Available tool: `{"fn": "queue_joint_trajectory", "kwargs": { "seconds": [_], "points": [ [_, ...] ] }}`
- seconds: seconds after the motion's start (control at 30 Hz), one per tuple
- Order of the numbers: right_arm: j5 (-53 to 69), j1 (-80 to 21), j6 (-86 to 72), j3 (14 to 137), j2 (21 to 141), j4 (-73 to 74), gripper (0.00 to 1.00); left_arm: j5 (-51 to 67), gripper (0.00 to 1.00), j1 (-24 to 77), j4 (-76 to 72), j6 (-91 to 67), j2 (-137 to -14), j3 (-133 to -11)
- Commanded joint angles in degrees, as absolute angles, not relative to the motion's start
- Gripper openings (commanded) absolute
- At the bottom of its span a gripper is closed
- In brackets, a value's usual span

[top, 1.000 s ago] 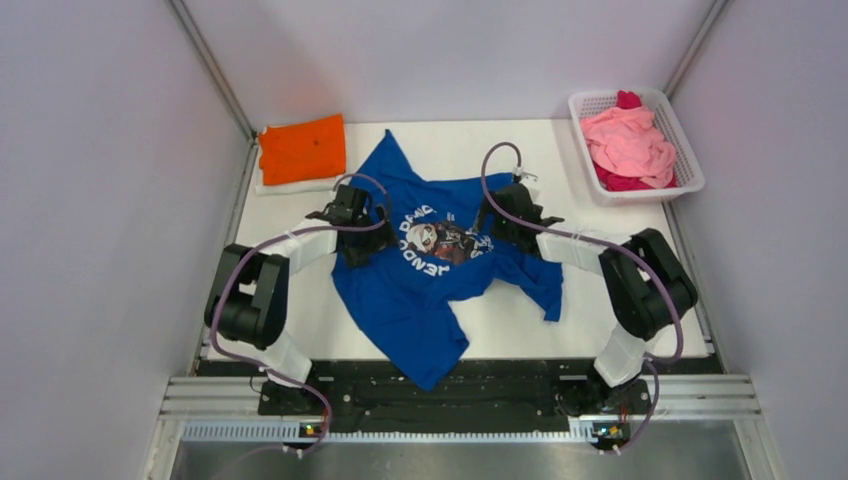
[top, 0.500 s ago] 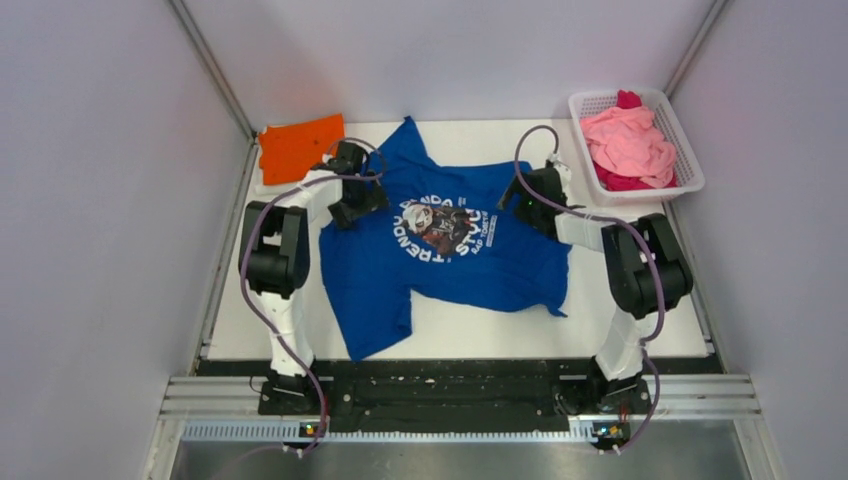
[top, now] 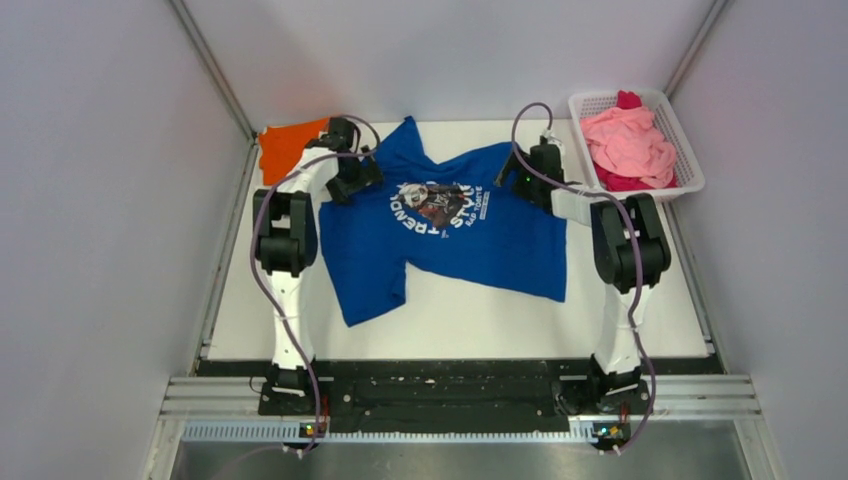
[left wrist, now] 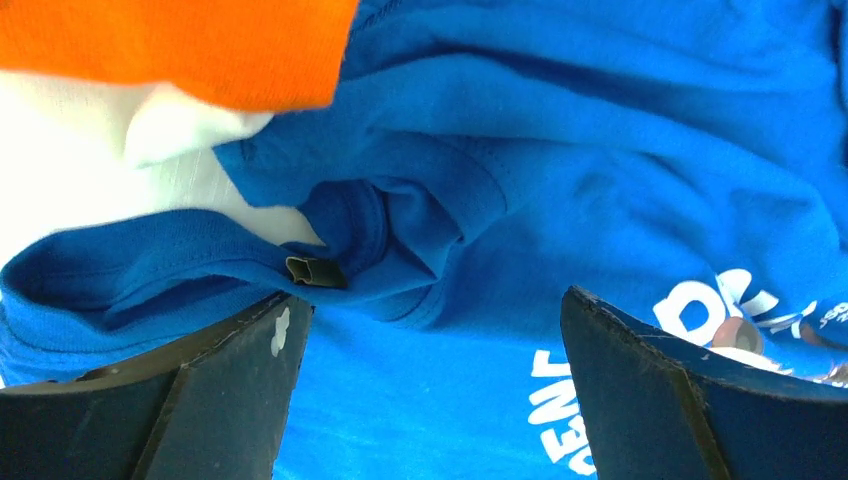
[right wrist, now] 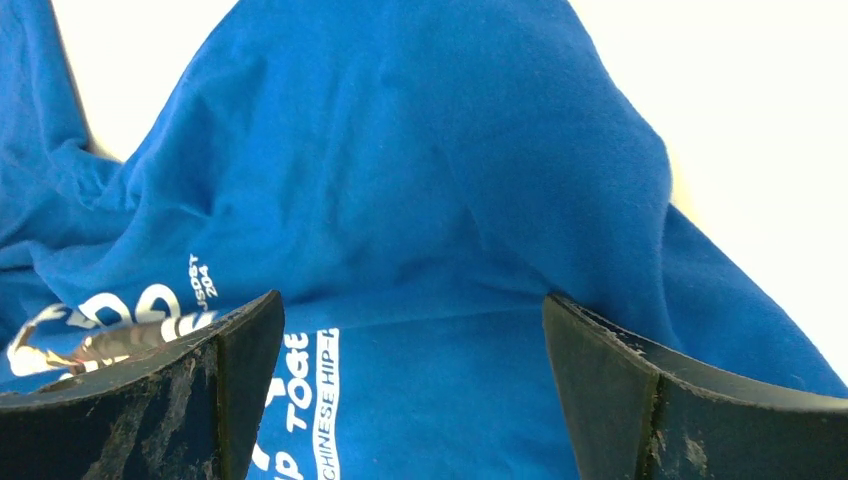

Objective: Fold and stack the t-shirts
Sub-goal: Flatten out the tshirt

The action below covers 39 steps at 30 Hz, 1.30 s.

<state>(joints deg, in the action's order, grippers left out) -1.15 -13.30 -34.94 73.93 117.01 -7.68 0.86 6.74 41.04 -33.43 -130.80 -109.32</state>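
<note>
The royal-blue t-shirt [top: 450,240] lies spread face up on the white table, its white lettering and round graphic [top: 437,200] between the arms. My left gripper [top: 350,172] is open over the collar side, next to the orange t-shirt [top: 288,146]. In the left wrist view the open gripper [left wrist: 432,300] is just above blue cloth, with the bunched collar [left wrist: 350,235] and the orange t-shirt [left wrist: 180,40] beyond it. My right gripper [top: 530,175] is open over the shirt's far right part. In the right wrist view it [right wrist: 410,300] has blue cloth [right wrist: 430,180] under it.
A white mesh basket [top: 688,165] at the far right corner holds pink t-shirts [top: 628,140] and a magenta one [top: 628,99]. A white cloth layer [left wrist: 175,130] shows under the orange t-shirt. Grey walls close in on both sides and the back.
Both arms have stretched toward the far side, drawing the blue t-shirt with them. One sleeve has come off the near edge, and the shirt now lies wider and flatter.
</note>
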Motion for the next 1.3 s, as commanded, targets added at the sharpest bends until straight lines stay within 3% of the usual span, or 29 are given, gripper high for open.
{"fn": "queue_joint_trajectory", "kwargs": {
  "seconds": [0.0, 0.4, 0.67, 0.8, 0.93, 1.27],
  "points": [
    [-1.8, -12.3, -29.8, 72.7, 108.0, -5.2, 0.99, 3.3, 0.99, 6.3, 40.0, -32.3, -123.1, -103.7],
    [-9.7, -12.2, -39.9, 41.8, 72.1, -3.8, 0.99, -7.4, 0.99, 12.2, 32.4, -40.9, -81.1, -60.4],
    [-7.1, -12.3, -44.5, 32.1, 57.2, 2.7, 0.99, -9.6, 0.96, 17.8, 40.2, -46.5, -65.6, -42.7],
    [-10.0, -12.3, -44.5, 30.9, 52.0, 7.2, 0.99, -8.5, 0.92, 19.4, 40.8, -48.4, -62.2, -37.3],
    [-11.7, -12.3, -45.1, 30.2, 49.0, 10.0, 0.99, -8.8, 0.79, 19.6, 40.2, -49.6, -63.4, -35.2],
    [-12.7, -12.3, -44.4, 29.8, 49.4, 12.1, 0.99, -7.7, 0.61, 20.1, 35.9, -48.7, -69.7, -33.7]
  ]
}}
